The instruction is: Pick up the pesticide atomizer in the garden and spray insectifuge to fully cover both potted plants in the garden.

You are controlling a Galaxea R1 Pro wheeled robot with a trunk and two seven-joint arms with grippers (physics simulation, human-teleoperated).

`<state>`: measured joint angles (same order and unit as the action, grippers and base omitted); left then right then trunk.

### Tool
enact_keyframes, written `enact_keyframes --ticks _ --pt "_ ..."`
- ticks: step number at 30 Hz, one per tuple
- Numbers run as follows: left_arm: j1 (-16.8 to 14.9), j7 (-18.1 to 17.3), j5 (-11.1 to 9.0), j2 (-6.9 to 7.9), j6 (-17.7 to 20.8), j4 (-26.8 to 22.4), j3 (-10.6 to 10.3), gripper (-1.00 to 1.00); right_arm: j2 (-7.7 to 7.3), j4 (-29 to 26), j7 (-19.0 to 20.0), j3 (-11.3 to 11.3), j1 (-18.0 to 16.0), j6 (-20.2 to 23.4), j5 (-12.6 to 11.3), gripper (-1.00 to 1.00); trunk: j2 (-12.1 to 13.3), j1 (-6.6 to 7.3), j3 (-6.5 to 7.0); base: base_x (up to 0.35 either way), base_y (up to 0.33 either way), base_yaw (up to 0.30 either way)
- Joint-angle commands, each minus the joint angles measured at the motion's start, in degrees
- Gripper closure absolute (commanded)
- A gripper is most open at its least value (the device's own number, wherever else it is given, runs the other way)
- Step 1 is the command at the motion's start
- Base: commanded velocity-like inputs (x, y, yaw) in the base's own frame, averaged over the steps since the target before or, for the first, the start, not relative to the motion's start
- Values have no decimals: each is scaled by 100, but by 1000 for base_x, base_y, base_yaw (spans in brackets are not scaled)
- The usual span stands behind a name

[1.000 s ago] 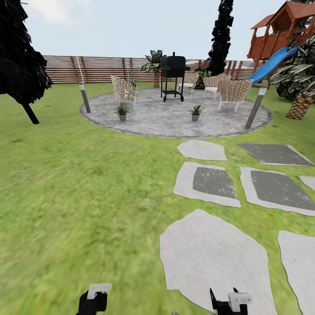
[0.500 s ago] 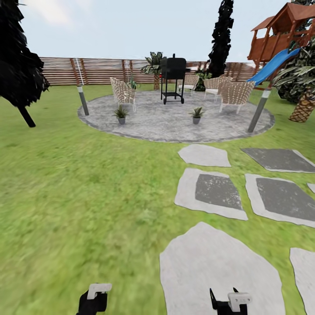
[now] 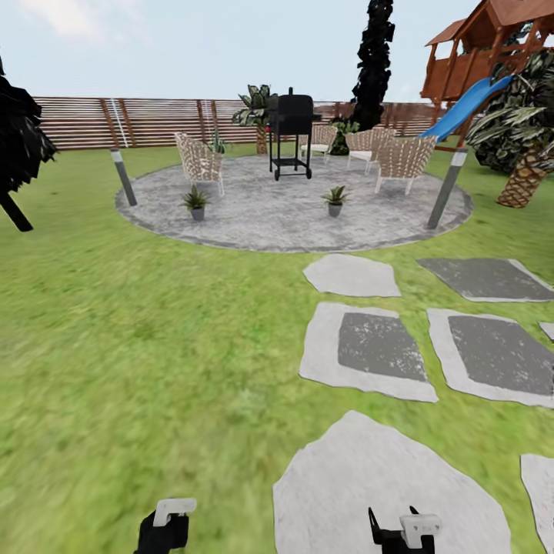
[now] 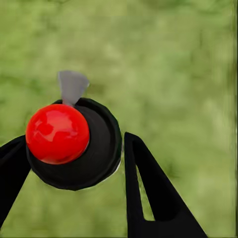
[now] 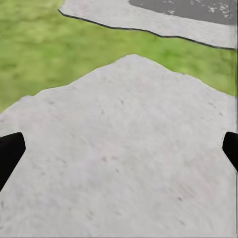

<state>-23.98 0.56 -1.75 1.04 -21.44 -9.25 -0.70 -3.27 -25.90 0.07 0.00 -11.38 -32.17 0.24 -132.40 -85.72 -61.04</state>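
The lawn [image 3: 154, 323] carries flat stepping stones [image 3: 362, 350] and a round paved patio [image 3: 292, 211]. On the patio stand two potted plants (small, in grey pots), one to the left [image 3: 195, 203] and one nearer the middle [image 3: 335, 200], plus a black grill [image 3: 290, 135], woven chairs [image 3: 198, 160] and two grey post lamps [image 3: 123, 175] at its edge.
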Motion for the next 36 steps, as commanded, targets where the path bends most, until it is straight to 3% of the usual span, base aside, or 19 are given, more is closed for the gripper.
enact_keyframes --ticks 1,9,36 --pt "-1 5 -18 1 -19 3 -9 100 1 6 1 0 -4 -18 3 -100 -1 -2 -4 339 0 -279" --pt "-1 5 -18 1 -19 3 -9 100 0 6 -15 0 -5 -18 3 -100 -1 -2 -4 339 0 -208" --pt "-1 5 -18 1 -19 3 -9 100 2 6 -16 0 -4 -18 3 -100 -1 -2 -4 339 0 -4"
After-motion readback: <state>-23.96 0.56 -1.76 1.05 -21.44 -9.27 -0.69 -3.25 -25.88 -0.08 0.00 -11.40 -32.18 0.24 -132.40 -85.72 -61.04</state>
